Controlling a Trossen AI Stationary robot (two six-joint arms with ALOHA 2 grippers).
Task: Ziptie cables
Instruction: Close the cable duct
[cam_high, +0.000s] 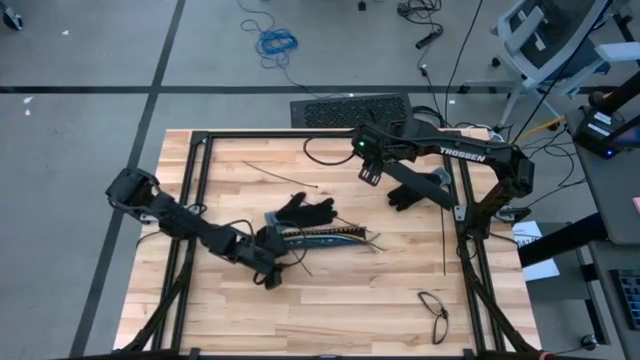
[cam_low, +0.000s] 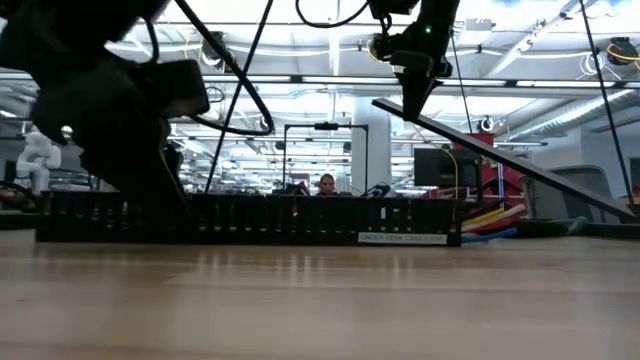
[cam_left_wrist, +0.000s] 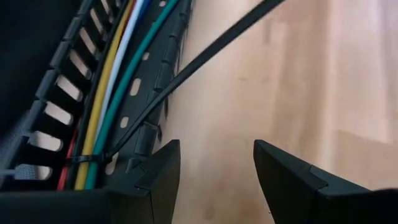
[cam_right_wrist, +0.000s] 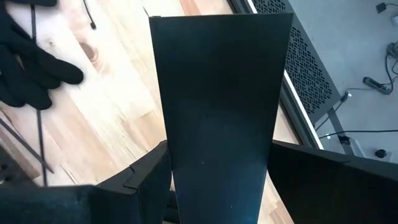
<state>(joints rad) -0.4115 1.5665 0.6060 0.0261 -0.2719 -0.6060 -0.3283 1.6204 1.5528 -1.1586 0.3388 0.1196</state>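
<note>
Between right claw (cam_right_wrist: 217, 180) fingers, flat black panel gripped, left claw (cam_left_wrist: 214, 171) released – beside cables (cam_left_wrist: 112, 93)

Grey tiled floor (cam_high: 90, 60) around the wooden table (cam_high: 330, 310) — a blue cable coil (cam_high: 275, 42) lying loose on it. Office chair (cam_high: 545, 40) parked off at the far right corner. Beyond, bright ceiling strip lights (cam_low: 300, 40) — a person (cam_low: 326, 184) seated far back.
</note>
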